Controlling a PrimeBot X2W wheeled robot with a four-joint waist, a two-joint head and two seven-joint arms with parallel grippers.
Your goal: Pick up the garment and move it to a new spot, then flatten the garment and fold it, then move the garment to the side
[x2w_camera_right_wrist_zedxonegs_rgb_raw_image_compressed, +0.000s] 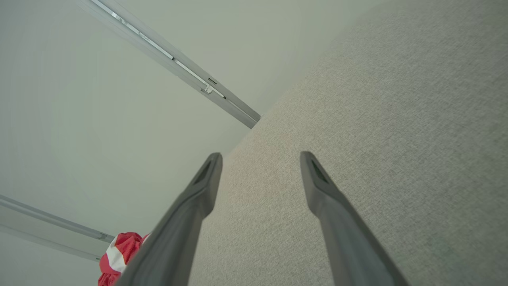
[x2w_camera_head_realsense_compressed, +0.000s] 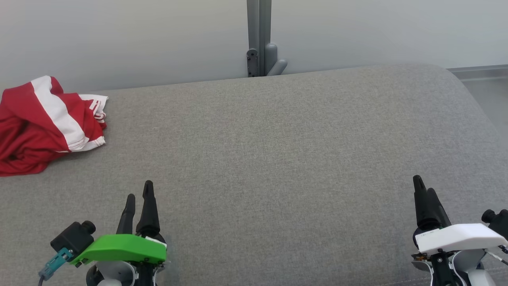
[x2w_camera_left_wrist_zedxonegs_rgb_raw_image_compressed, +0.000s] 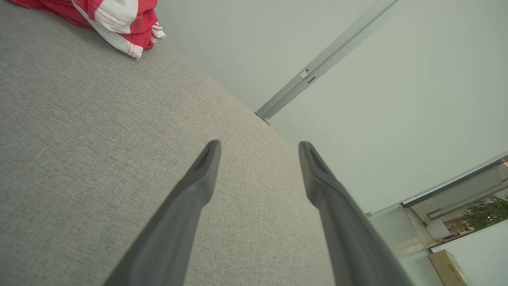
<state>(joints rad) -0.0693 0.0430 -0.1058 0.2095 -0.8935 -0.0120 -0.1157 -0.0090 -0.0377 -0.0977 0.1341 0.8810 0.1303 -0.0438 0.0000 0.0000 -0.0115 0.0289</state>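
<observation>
- Pointing forward over a broad grey woven-fabric surface (x2w_camera_head_realsense_compressed: 258, 159), my left gripper (x2w_camera_head_realsense_compressed: 139, 190), under its green cover (x2w_camera_head_realsense_compressed: 123, 248), has its two dark fingers spread apart with nothing between them.
- My right gripper (x2w_camera_head_realsense_compressed: 423, 184), under a white cover (x2w_camera_head_realsense_compressed: 460, 236), sits at the near right, well apart from the left. Its fingers overlap as seen from the head, but its own wrist camera shows them spread over the fabric, gripping nothing.
- The crumpled red garment with white stripes (x2w_camera_head_realsense_compressed: 43, 123) lies at the far left of the surface, near the back edge and well apart from both grippers.
- A wide run of grey fabric stretches from the garment to the surface's right end, where the edge rounds off and drops toward a strip of pale floor (x2w_camera_head_realsense_compressed: 486, 91).
- The back edge meets a pale wall (x2w_camera_head_realsense_compressed: 119, 35), with a grey metal post (x2w_camera_head_realsense_compressed: 258, 35) rising behind its middle.
- The garment's left side is cut off by the frame. Bunched as it is, I cannot tell its front from its back or what kind of garment it is.
- From the right wrist, one of my own fingers covers part of it.
</observation>
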